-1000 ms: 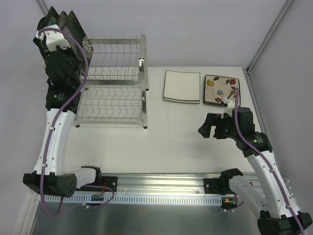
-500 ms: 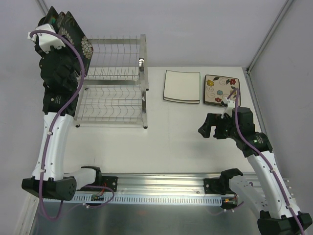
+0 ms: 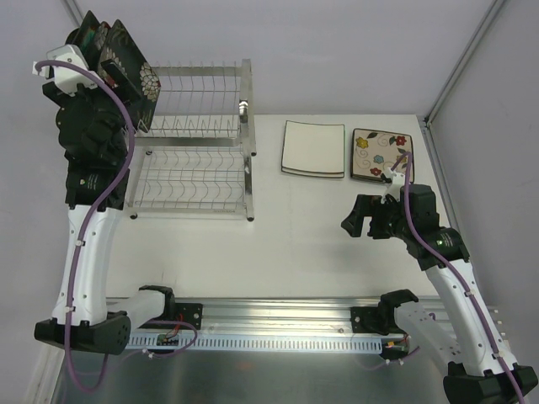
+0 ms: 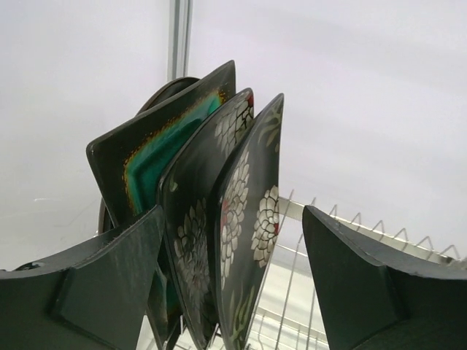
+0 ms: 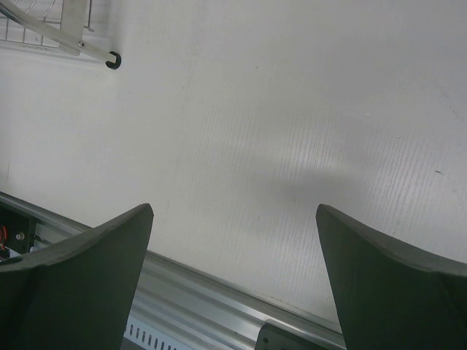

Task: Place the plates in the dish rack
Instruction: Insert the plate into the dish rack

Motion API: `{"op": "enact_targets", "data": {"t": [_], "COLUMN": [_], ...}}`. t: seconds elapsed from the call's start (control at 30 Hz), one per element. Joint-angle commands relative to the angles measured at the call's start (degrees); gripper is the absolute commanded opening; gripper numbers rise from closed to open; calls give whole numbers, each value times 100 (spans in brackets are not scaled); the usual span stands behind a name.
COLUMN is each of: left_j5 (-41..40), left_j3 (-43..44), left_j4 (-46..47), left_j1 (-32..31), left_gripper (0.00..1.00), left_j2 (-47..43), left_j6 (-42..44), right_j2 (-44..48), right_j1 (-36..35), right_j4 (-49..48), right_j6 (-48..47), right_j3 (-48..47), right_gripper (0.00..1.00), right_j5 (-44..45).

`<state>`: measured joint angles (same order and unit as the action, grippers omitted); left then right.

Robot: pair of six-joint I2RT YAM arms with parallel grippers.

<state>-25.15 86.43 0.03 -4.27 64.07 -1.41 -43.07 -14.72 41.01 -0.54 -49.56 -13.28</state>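
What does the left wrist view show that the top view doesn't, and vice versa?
Left wrist only: the left gripper open, flanking the racked plates. Top only: the plain white square plate and cream flowered square plate flat on the table, beyond the right gripper. Both: the black square chrysanthemum plate upright in the silver wire dish rack.

White desk [image 3: 320, 236], matte and faintly ribbed (clearest in the right wrist view). Edged on the near side by an aluminium rail [image 3: 286, 313], with a slotted strip just below. Nearer still, a brushed grey metal sheet [image 3: 253, 379]. Bounded behind by pale walls [image 3: 354, 50] and silver corner posts [image 3: 467, 57].
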Motion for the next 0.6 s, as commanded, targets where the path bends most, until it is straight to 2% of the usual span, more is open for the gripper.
{"op": "enact_targets", "data": {"t": [0.0,0.37,0.57], "left_j5": [203,642,941], "left_j3": [207,172,-4], "left_j4": [67,-284,-574], "left_j1": [32,-47,-56], "left_gripper": [77,97,99], "left_j2": [-211,-615,-905], "left_j6": [-254,-852,-1142], "right_j2": [36,-44,-228], "right_j1": [31,39,39], "right_j4": [-50,-32,-85], "right_j6": [-61,18,36], "right_j3": [-186,-282,-396], "right_gripper": [100,99,100], "right_j5": [9,97,141]}}
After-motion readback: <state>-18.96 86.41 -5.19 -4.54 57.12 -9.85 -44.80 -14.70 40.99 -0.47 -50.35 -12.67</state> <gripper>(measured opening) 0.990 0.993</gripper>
